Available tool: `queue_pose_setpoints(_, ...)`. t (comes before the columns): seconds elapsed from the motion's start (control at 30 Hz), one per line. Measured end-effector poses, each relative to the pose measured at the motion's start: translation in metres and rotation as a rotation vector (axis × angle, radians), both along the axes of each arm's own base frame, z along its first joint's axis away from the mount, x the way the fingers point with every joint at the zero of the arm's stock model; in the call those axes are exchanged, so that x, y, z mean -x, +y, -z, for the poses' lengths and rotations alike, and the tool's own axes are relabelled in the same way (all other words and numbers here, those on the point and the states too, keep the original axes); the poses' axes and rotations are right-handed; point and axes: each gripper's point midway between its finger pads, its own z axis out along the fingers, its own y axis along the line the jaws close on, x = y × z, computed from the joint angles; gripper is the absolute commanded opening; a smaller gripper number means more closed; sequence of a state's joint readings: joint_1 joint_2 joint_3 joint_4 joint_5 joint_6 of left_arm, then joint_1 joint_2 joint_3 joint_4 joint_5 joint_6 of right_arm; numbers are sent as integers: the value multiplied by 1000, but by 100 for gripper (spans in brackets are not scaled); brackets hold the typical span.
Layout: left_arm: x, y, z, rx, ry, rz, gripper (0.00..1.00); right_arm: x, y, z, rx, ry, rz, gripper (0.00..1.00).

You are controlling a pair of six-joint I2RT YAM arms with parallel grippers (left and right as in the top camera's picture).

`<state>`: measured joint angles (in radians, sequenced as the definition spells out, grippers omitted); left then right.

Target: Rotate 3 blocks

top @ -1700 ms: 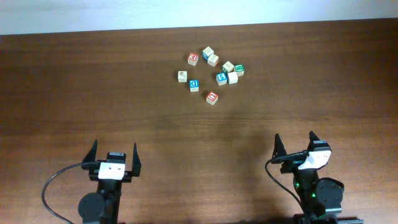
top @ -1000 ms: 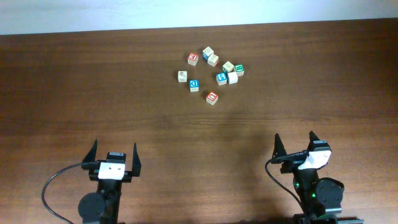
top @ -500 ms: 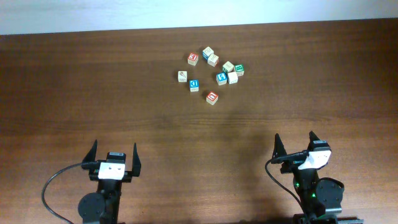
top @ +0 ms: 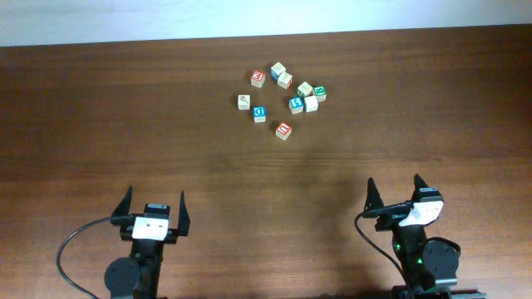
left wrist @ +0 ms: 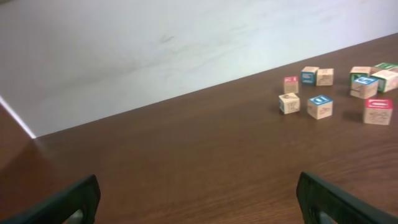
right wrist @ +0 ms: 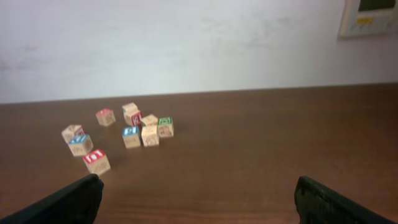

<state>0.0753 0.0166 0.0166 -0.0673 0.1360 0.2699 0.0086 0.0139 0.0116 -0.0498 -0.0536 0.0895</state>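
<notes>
Three blocks lie on the left and near side of a cluster at the far middle of the table. They are a blue "D" block (top: 259, 114) (left wrist: 319, 106) (right wrist: 81, 144), a pale cream block (top: 243, 101) (left wrist: 289, 102) (right wrist: 73, 132), and a red-faced block (top: 283, 130) (left wrist: 378, 111) (right wrist: 96, 160). My left gripper (top: 154, 198) (left wrist: 198, 183) stands open near the front edge at the left, far from the blocks. Over at the front right, my right gripper (top: 394, 184) (right wrist: 199, 182) is also open. Nothing is between either pair of fingers.
Several other cubes sit in the same cluster: a second red one (top: 258, 77), a blue one (top: 296, 104), a green one (top: 320, 94) and cream ones (top: 285, 80). Behind the table's far edge is a white wall (left wrist: 155, 43) with a pale panel (right wrist: 367, 15).
</notes>
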Motion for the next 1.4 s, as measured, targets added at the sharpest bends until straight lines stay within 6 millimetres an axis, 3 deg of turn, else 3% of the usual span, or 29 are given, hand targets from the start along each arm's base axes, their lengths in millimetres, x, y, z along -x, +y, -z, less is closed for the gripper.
queue_pose_setpoints(0.33, 1, -10, -5, 18, 5, 58, 99, 0, 7, -9, -2, -32, -39, 98)
queue_pose_setpoints(0.53, -4, -11, -38, 57, 19, 64, 99, 3, 13, -35, -2, -59, -76, 98)
queue_pose_setpoints(0.67, -17, -12, -61, 75, 114, 68, 99, -1, 15, -54, -5, 16, -90, 98)
queue_pose_setpoints(0.73, -25, -11, -64, 88, 206, 66, 99, -6, 16, -58, -8, 85, -95, 98)
queue_pose_setpoints(0.9, -57, -9, -83, 116, 417, 57, 99, -25, 17, -73, -14, 259, -98, 98)
queue_pose_setpoints(1.17, -95, -7, -63, 160, 819, 43, 99, -59, 23, -74, -36, 610, -129, 98)
queue_pose_setpoints(1.4, -118, -26, -48, 155, 917, 98, 99, -84, 38, -58, -86, 813, -204, 98)
